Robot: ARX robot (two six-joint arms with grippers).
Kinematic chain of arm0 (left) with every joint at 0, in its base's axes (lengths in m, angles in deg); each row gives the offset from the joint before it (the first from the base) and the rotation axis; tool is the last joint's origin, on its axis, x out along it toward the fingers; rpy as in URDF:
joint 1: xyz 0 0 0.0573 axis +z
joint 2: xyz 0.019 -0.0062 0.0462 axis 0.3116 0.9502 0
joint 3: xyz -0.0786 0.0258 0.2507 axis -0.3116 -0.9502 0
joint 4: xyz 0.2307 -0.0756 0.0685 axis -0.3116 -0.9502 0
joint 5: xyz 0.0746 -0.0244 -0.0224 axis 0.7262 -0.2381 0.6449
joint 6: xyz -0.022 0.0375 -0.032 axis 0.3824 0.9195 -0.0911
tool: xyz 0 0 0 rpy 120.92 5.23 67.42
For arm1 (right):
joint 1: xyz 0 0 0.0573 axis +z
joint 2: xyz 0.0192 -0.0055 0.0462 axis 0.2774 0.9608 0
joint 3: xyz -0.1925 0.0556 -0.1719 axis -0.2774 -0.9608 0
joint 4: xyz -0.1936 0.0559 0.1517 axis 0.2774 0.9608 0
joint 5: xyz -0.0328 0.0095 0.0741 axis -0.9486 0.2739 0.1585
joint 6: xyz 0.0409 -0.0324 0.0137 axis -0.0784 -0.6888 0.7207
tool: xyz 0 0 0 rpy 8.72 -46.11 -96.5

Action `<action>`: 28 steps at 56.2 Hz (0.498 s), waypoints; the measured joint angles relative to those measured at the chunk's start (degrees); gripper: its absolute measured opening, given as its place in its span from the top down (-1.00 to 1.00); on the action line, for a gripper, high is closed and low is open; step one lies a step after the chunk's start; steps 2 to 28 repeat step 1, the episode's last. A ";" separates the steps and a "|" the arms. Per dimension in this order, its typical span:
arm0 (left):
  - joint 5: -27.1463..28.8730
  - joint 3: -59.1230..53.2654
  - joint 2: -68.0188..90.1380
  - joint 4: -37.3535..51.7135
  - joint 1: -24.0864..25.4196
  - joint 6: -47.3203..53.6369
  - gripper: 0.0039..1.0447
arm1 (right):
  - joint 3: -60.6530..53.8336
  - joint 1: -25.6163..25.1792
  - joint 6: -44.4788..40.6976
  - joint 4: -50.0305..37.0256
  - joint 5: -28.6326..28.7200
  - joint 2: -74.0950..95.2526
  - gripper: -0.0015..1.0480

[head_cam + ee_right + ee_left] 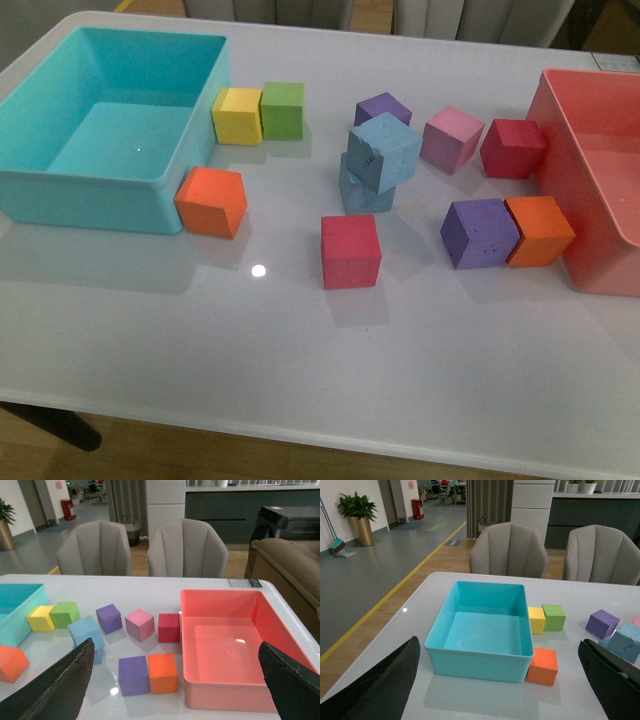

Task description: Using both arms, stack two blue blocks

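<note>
The two blue blocks stand near the table's middle. The upper blue block (pixel 384 150) rests, turned and slightly tilted, on the lower blue block (pixel 364 192). No arm shows in the front view. My left gripper (pixel 500 682) is open and empty, well back from the blocks. Its view shows the turquoise bin ahead and the upper blue block (pixel 626 644) at the edge, partly behind one finger (pixel 612 680). My right gripper (pixel 175 685) is open and empty. Its view shows the upper blue block (pixel 86 631) beside one finger (pixel 60 690).
A turquoise bin (pixel 60 185) stands at the left and a pink-red bin (pixel 565 150) at the right. Around the blue stack lie yellow (pixel 237 115), green (pixel 282 109), orange (pixel 211 201), red (pixel 350 250), purple (pixel 479 232), pink (pixel 452 138) and other cubes.
</note>
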 joint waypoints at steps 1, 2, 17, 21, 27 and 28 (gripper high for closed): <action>-0.02 0.00 0.00 0.00 0.00 0.00 -0.84 | -0.02 0.00 0.00 0.00 0.00 0.00 -0.83; -0.02 0.00 0.00 0.00 0.00 0.00 -0.84 | -0.02 0.00 0.00 0.00 0.00 0.00 -0.83; -0.02 0.00 0.00 0.00 0.00 0.00 -0.84 | -0.02 0.00 0.00 0.00 0.00 0.00 -0.83; -0.02 0.00 0.00 0.00 0.00 0.00 -0.84 | -0.02 0.00 0.00 0.00 0.00 0.00 -0.83; -0.02 0.00 0.00 0.00 0.00 0.00 -0.84 | -0.02 0.00 0.00 0.00 0.00 0.00 -0.83; -0.02 0.00 0.00 0.00 0.00 0.00 -0.84 | -0.02 0.00 0.00 0.00 0.00 0.00 -0.83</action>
